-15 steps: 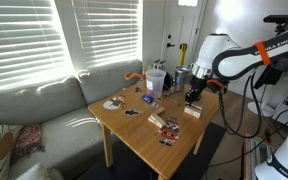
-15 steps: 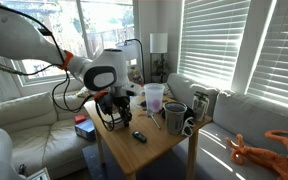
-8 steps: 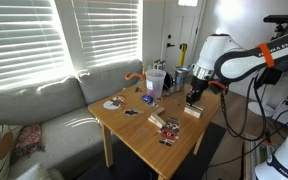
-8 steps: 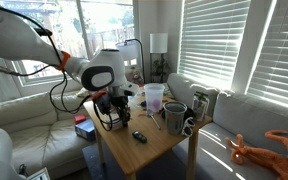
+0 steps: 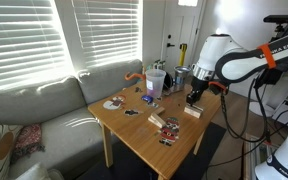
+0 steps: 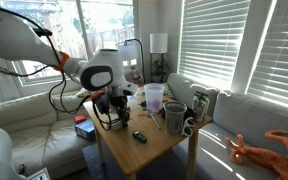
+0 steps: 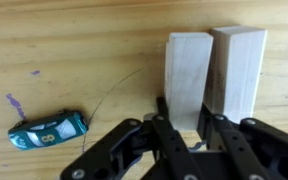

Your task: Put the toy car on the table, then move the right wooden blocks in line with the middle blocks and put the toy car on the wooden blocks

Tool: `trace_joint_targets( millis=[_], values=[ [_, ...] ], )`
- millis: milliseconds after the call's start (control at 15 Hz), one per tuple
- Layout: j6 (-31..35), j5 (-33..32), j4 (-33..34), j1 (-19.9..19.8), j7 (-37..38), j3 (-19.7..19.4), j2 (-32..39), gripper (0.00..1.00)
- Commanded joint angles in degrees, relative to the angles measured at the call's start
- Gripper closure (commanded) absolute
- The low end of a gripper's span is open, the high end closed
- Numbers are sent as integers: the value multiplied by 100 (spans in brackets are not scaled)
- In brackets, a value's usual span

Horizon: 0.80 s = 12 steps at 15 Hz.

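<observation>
Wrist view showed the toy car (image 7: pixel 48 128), small, dark teal with pale markings, lying on the grainy light-wood table (image 7: pixel 74 50), apart from two wooden blocks (image 7: pixel 232 70) that were pale, smooth, square-edged and touching side by side. The black gripper (image 7: pixel 189 126) was opening around the near end of one block. Exterior views showed the white arm (image 5: pixel 219 52) bent down over the square, wooden-legged table (image 6: pixel 159 150), the gripper low at one edge; the car was small but could be picked out
</observation>
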Motion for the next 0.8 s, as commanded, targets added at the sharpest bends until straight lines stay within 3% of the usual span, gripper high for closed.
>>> trace_joint_targets(
  millis=[0,133,200,333,467,667,733],
  values=[
    [-39,-67,-222,-77,98,42,-197,39],
    [-41,-49,-243,-93,82,10,-245,25],
    [-36,-49,-258,-104,81,2,-274,22],
    [-37,-60,-288,-147,83,-17,-312,47],
    [-33,-73,-288,-196,104,-22,-341,62],
    [-28,-34,-293,-266,96,-50,-400,57],
    [-17,-2,-292,-267,75,-66,-418,43]
  ],
)
